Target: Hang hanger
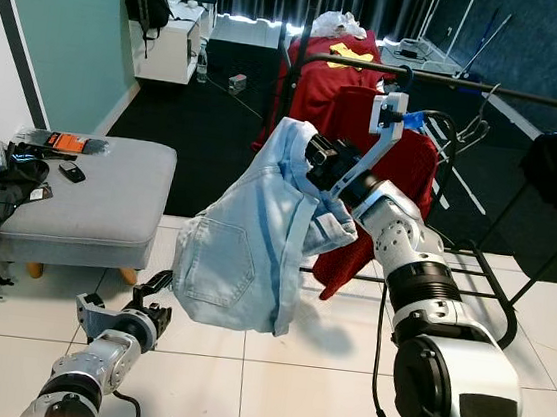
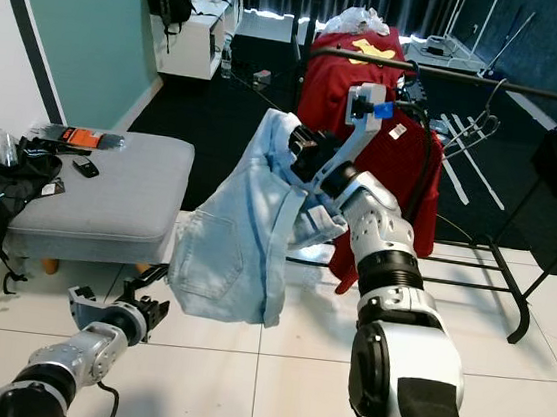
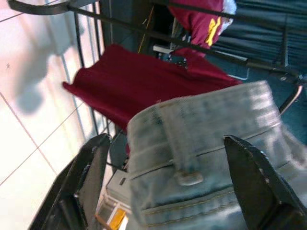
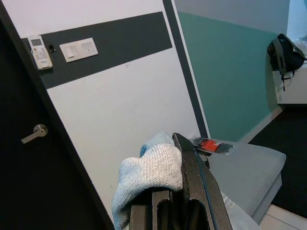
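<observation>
Left eye view: your right gripper (image 1: 316,161) is raised mid-scene, fingers pinched on the light denim garment (image 1: 245,240), which hangs clear of the floor, near side of the rack rail (image 1: 493,89). No hanger hook visible, so I can't confirm one inside. Looks like the carry step; next you need to go up and far-right to the rail beside the red garment (image 1: 385,160). Left gripper (image 3: 163,182) sits low, fingers spread. Left wrist view shows the waistband from underneath; head views don't.
</observation>
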`<state>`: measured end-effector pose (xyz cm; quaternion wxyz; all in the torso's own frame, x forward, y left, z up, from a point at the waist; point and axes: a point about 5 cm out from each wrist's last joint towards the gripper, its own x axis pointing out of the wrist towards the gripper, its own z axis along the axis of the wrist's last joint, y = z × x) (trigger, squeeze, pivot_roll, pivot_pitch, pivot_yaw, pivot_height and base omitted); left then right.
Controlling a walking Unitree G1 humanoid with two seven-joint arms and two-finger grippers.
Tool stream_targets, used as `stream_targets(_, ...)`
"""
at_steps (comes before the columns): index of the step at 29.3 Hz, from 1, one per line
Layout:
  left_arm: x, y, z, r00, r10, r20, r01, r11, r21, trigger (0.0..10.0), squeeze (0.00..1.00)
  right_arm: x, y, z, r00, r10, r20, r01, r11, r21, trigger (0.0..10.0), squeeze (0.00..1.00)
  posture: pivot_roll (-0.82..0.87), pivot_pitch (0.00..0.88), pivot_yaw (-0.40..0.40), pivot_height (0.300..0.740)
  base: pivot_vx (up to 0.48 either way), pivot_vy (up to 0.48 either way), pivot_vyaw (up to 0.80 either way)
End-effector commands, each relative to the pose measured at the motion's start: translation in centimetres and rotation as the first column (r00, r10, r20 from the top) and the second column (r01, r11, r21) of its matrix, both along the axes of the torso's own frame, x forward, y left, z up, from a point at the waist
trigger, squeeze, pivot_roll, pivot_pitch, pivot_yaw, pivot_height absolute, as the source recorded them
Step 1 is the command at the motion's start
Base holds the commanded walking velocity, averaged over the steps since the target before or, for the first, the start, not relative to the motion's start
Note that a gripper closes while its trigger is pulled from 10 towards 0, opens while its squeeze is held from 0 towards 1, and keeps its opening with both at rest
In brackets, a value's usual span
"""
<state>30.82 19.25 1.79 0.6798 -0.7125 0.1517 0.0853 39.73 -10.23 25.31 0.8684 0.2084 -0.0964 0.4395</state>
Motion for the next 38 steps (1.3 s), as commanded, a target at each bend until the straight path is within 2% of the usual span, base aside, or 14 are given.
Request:
stream_targets(1, 0.3, 0.2, 0.3, 1.000, 0.025, 0.019, -0.025, 0.999, -0.027, 0.0, 0.00, -0.1, 0.3, 0.7, 1.000, 0.015, 0.024, -0.016, 1.000, 0.027, 0.0, 0.00, 0.00, 0.013, -0.081, 0.740, 0.000, 0.000, 0.00)
stream_targets(13, 0.5, -0.1, 0.5, 0.997, 0.069, 0.033, -0.066, 0.995, -0.068, 0.0, 0.00, -0.3, 0.8, 0.0, 0.999, 0.033, 0.012, -0.033, 0.999, 0.029, 0.0, 0.00, 0.00, 0.018, -0.078, 0.740, 0.000, 0.000, 0.00)
stream_targets(20, 0.2, -0.5, 0.1, 1.000, 0.017, 0.020, -0.017, 1.000, -0.023, 0.0, 0.00, -0.3, 0.8, -0.1, 1.000, 0.025, 0.014, -0.025, 0.999, 0.025, 0.0, 0.00, 0.00, 0.021, -0.076, 0.740, 0.000, 0.000, 0.00)
stream_targets(21, -0.1, -0.7, -0.3, 0.999, -0.044, -0.009, 0.045, 0.998, 0.053, 2.9, 0.00, -0.2, 0.6, 0.0, 1.000, 0.010, 0.019, -0.010, 1.000, 0.014, 0.0, 0.00, 0.00, 0.022, -0.075, 0.740, 0.000, 0.000, 0.00)
stream_targets(22, -0.4, -0.9, -0.7, 0.996, -0.087, -0.032, 0.090, 0.990, 0.108, 2.9, 0.00, -0.2, 0.6, 0.0, 1.000, -0.001, 0.023, 0.001, 1.000, 0.006, 0.0, 0.00, 0.00, 0.022, -0.075, 0.740, 0.000, 0.000, 0.00)
stream_targets(23, -0.4, -0.9, -0.7, 0.996, -0.087, -0.032, 0.090, 0.990, 0.108, 2.9, 0.00, -0.2, 0.6, 0.0, 1.000, -0.001, 0.023, 0.001, 1.000, 0.006, 0.0, 0.00, 0.00, 0.022, -0.075, 0.740, 0.000, 0.000, 0.00)
stream_targets(24, -0.6, -1.0, -1.0, 0.991, -0.124, -0.050, 0.130, 0.980, 0.154, 10.0, 1.00, -0.1, 0.3, 0.1, 1.000, -0.017, 0.024, 0.017, 1.000, 0.002, 0.0, 0.00, 0.00, 0.024, -0.076, 0.740, 0.000, 0.000, 0.00)
stream_targets(26, -1.0, -1.1, -1.4, 0.987, -0.147, -0.063, 0.157, 0.971, 0.183, 10.0, 1.00, 0.1, -0.2, 0.2, 0.999, -0.047, 0.022, 0.046, 0.999, 0.002, 0.0, 0.00, 0.00, 0.025, -0.075, 0.740, 0.000, 0.000, 0.00)
stream_targets(33, -1.4, -1.0, -1.7, 0.984, -0.161, -0.080, 0.173, 0.968, 0.182, 10.0, 1.00, 0.3, -1.3, 0.4, 0.997, -0.080, 0.021, 0.081, 0.997, -0.004, 0.0, 0.00, -0.01, 0.028, -0.075, 0.740, 0.000, 0.000, 0.00)
stream_targets(38, -1.4, -1.4, -1.7, 0.984, -0.165, -0.070, 0.173, 0.976, 0.132, 10.0, 1.00, 0.4, -1.9, 0.4, 0.994, -0.104, 0.018, 0.105, 0.994, -0.010, 0.0, 0.00, -0.01, 0.032, -0.074, 0.740, 0.000, 0.000, 0.00)
